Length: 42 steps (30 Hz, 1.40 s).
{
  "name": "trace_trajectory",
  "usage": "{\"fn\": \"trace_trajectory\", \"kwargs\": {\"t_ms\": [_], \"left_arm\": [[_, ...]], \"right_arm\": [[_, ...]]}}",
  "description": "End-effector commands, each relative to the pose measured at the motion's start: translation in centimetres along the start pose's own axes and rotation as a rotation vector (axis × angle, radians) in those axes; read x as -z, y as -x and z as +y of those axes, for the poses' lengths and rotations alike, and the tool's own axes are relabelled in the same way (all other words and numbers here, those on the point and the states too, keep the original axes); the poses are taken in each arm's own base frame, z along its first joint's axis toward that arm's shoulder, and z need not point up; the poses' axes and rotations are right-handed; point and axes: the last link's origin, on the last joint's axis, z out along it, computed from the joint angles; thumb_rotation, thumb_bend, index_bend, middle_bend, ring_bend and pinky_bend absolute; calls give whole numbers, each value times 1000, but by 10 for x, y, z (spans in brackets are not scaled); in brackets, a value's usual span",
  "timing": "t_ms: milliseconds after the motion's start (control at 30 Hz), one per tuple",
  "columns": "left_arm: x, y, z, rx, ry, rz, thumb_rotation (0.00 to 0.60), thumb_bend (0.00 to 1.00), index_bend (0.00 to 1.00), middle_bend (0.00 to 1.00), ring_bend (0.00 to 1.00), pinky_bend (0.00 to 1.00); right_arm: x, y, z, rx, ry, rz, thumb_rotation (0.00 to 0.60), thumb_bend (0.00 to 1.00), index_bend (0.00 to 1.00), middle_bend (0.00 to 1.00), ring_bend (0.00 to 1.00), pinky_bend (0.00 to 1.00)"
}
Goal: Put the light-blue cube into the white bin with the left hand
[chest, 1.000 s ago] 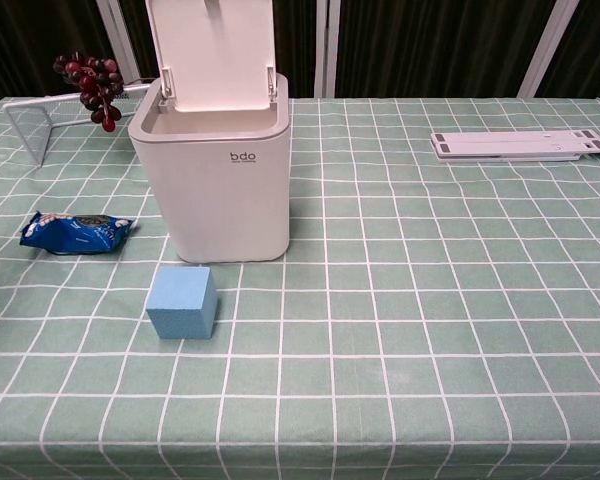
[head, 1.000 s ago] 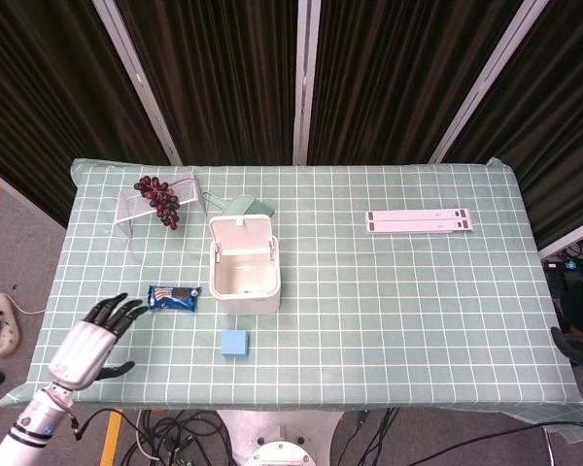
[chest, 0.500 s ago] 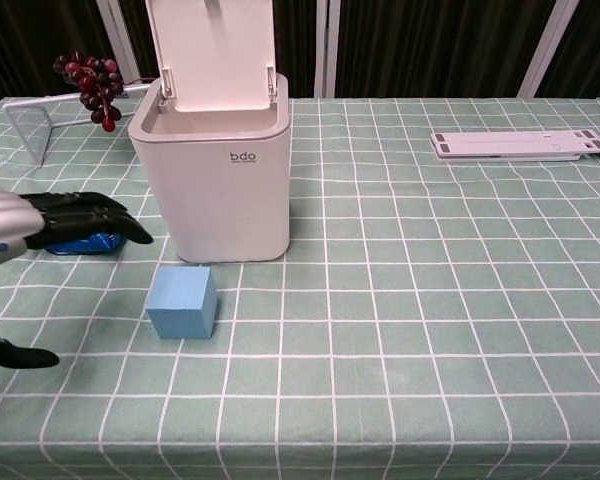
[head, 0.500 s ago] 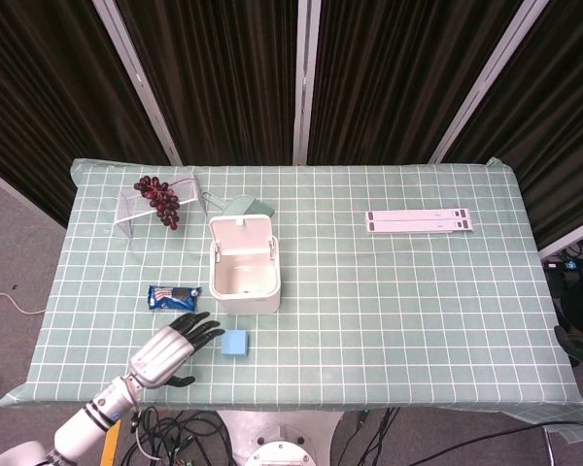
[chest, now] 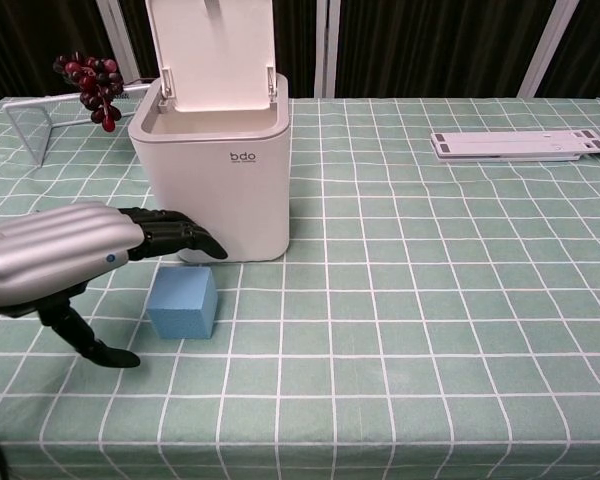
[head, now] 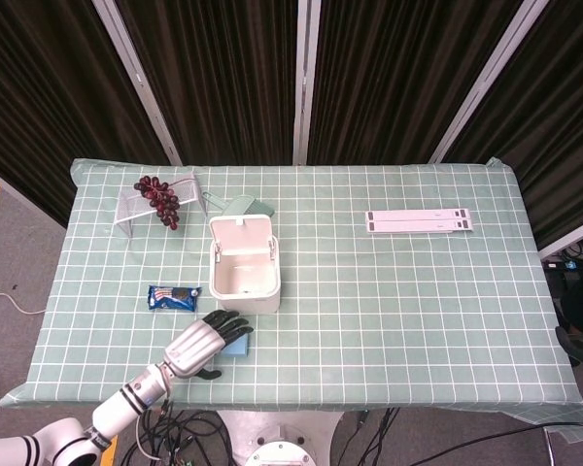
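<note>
The light-blue cube (chest: 182, 302) (head: 239, 345) sits on the green checked cloth just in front of the white bin (chest: 213, 180) (head: 243, 282), whose lid stands open. My left hand (chest: 75, 250) (head: 202, 342) hovers open over the cube's left side, fingers stretched toward the bin and thumb hanging down beside the cube; it holds nothing. In the head view the fingers cover part of the cube. Only a dark sliver of my right hand shows at the head view's right edge.
A blue snack packet (head: 173, 298) lies left of the bin. A bunch of dark grapes (head: 158, 199) hangs on a wire rack (head: 128, 207) at the back left. A white flat bar (head: 419, 221) lies at the back right. A pale green object (head: 238, 206) sits behind the bin.
My left hand has swept in from the table's left edge to above the cube, staying open. The cube and bin have not moved.
</note>
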Motion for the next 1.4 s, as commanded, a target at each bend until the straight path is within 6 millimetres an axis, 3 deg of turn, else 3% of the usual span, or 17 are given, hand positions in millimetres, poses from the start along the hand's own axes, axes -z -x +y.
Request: {"fn": "trace_trajectory", "kwargs": {"t_ms": [33, 667, 933, 1100, 1333, 1400], "left_arm": [[-2, 1, -1, -2, -5, 1, 600, 80, 171, 163, 146, 244], [-12, 7, 4, 4, 7, 4, 600, 214, 315, 349, 358, 471], [-7, 2, 4, -5, -6, 67, 600, 319, 432, 507, 509, 601], [20, -6, -5, -19, -80, 85, 600, 355, 463, 539, 545, 634], [102, -40, -39, -61, -344, 176, 600, 356, 463, 539, 545, 633], [117, -53, -49, -67, -411, 219, 600, 356, 463, 539, 545, 633]], "right_arm": [[0, 1, 1, -1, 1, -4, 600, 176, 0, 0, 0, 0], [0, 2, 2, 0, 3, -13, 600, 176, 0, 0, 0, 0], [0, 1, 3, -3, 1, -7, 600, 177, 0, 0, 0, 0], [1, -1, 3, -7, -2, 2, 600, 176, 0, 0, 0, 0], [0, -4, 3, -8, -3, 15, 600, 176, 0, 0, 0, 0], [0, -3, 2, -10, -2, 13, 600, 176, 0, 0, 0, 0]]}}
